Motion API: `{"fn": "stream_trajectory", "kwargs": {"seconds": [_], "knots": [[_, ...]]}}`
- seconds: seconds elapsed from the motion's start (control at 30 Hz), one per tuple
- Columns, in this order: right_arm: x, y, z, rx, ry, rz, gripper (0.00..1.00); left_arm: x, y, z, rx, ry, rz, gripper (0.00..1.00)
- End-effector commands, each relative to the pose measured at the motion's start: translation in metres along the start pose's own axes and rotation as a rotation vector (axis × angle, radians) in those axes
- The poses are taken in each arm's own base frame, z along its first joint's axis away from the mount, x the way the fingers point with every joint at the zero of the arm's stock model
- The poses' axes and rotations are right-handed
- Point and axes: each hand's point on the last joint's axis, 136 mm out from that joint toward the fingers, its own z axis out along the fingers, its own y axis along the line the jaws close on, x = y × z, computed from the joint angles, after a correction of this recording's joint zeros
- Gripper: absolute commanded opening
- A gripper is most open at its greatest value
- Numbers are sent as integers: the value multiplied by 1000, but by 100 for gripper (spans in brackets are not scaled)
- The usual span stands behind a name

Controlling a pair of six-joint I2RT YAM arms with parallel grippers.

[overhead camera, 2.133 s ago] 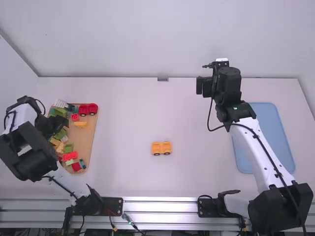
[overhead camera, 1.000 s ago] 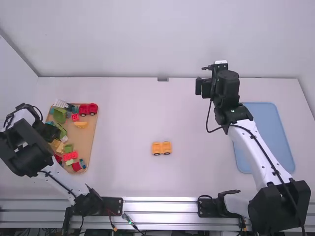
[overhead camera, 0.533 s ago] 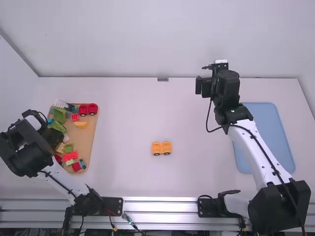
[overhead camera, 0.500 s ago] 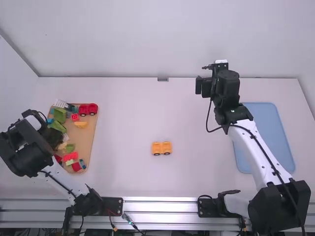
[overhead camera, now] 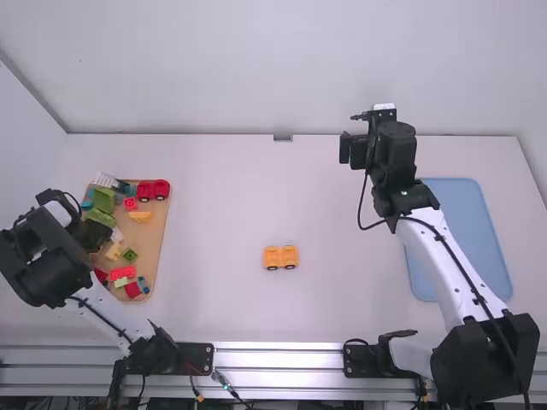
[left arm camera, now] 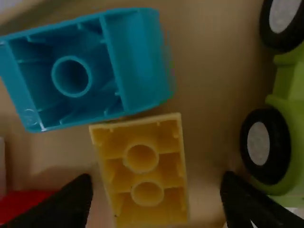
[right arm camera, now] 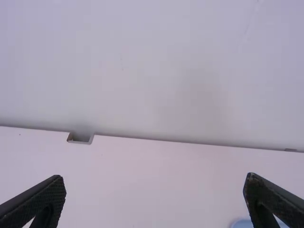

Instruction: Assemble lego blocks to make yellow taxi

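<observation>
White table [overhead camera: 214, 196], plain, backed by a pale wall [overhead camera: 256, 68]; metal rail [overhead camera: 278, 358] along the near edge. Near the middle of the table: one yellow wheeled base [overhead camera: 280, 257], two side-by-side yellow sections, black wheels on the side toward the camera, standing apart from both trays. At left: one tan tray [overhead camera: 157, 243] of mixed blocks, including a red wheeled piece [overhead camera: 153, 190] in the far right corner, a small red block [overhead camera: 130, 203], a yellow block [overhead camera: 140, 217] and, toward the near end, a red brick [overhead camera: 122, 272]. At right: one blue tray [overhead camera: 474, 235], partly behind the right arm. Left gripper [overhead camera: 91, 238], low over the tan tray; the left wrist view gives its jaws as parted, with a yellow two-tube block [left arm camera: 142, 173], hollow side up, lying between them, ungripped. Adjoining that block, a blue block [left arm camera: 137, 61], also hollow side up; near one finger, a green wheeled piece [left arm camera: 289, 85]. Right gripper [overhead camera: 349, 149], over the far part of the table, left of the blue tray; jaws wide open.
</observation>
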Motion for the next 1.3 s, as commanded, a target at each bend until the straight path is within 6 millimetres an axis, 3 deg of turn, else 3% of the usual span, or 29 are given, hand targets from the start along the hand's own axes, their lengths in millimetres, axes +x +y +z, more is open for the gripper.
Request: {"fn": "stream_trajectory", "kwargs": {"seconds": [0.0, 0.2, 0.4, 0.43, 0.47, 0.5, 0.73, 0.9, 1.0, 1.17, 1.2, 1.27], "knots": [[0, 1, -3, -5, -6, 5, 99, 8, 4, 7, -6, 29, 17, 64], [0, 1, -3, -4, -3, 5, 99, 5, 3, 7, -3, 15, 1, 42], [1, 1, -3, -4, 1, 5, 99, 3, 3, 7, -2, 9, 1, 31], [1, 1, -3, -5, -1, 4, 99, 3, 3, 7, -1, 9, 1, 26], [0, 2, -3, -9, -3, 4, 99, 3, 2, 7, 0, 8, 1, 10], [0, 3, -3, -16, -5, 4, 99, 2, 1, 6, 4, 7, 1, 2], [-9, 23, -4, -136, -43, 4, 99, -4, -2, -17, 14, 9, -15, 2], [-13, 46, -6, -268, -64, 1, 99, -4, -33, -51, 199, 0, 86, 2], [-9, 58, 3, -330, -63, 0, 99, 1, -56, -76, 342, -28, 183, 2], [7, 92, 21, -554, -58, 4, 99, 33, -109, -128, 632, -105, 439, 2], [7, 94, 21, -565, -61, 4, 99, 35, -111, -129, 640, -107, 448, 2], [12, 118, 22, -715, -82, -3, 99, 64, -135, -155, 772, -146, 599, 2]]}}
